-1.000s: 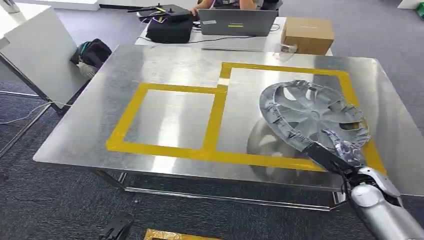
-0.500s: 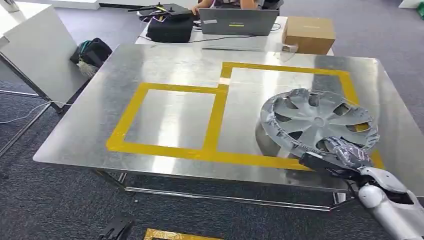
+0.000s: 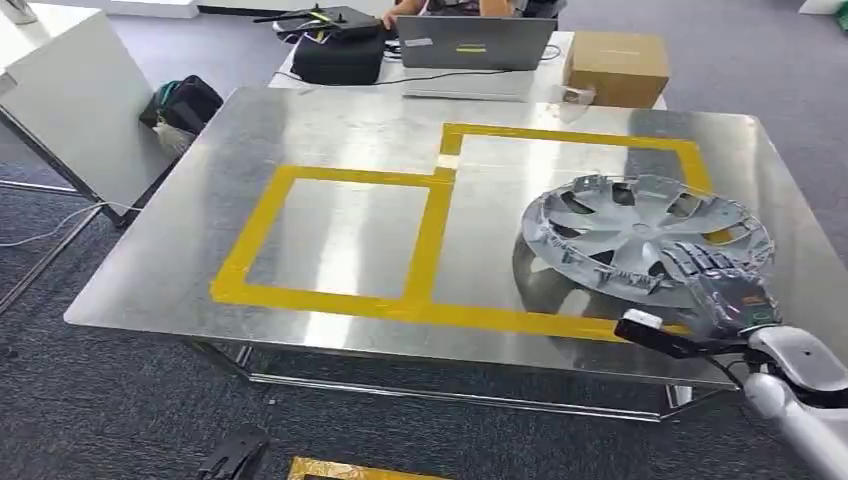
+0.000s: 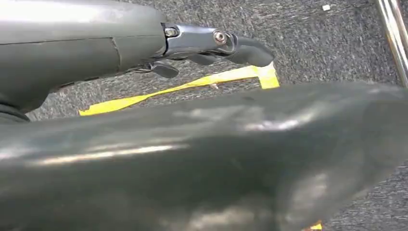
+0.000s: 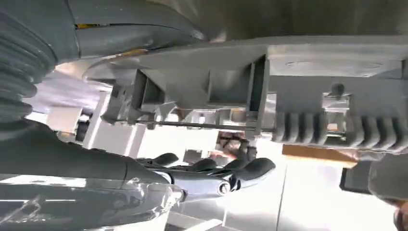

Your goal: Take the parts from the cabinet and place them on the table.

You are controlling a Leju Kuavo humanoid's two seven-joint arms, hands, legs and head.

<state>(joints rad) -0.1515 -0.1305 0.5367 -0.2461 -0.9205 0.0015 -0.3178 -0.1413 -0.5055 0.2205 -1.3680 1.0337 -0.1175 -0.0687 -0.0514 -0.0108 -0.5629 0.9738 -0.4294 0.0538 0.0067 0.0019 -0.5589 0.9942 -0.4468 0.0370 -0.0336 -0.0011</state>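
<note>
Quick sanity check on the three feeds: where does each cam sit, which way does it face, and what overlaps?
Head view: high on the body, facing forward and down at the metal table; right hand holds the hubcap over the yellow tape.
Left wrist view: behind the left hand, facing carpet and a yellow strip on the floor.
Right wrist view: behind the right hand, facing the hubcap's ribbed underside.
Shared: head and right wrist views both show the hubcap and right hand.

Hubcap [image 3: 645,238] over right taped frame on table [image 3: 200,250], near edge in right robot hand [image 3: 725,290]. Behind table: laptop [image 3: 475,42], box [image 3: 615,68] to its right.
</note>
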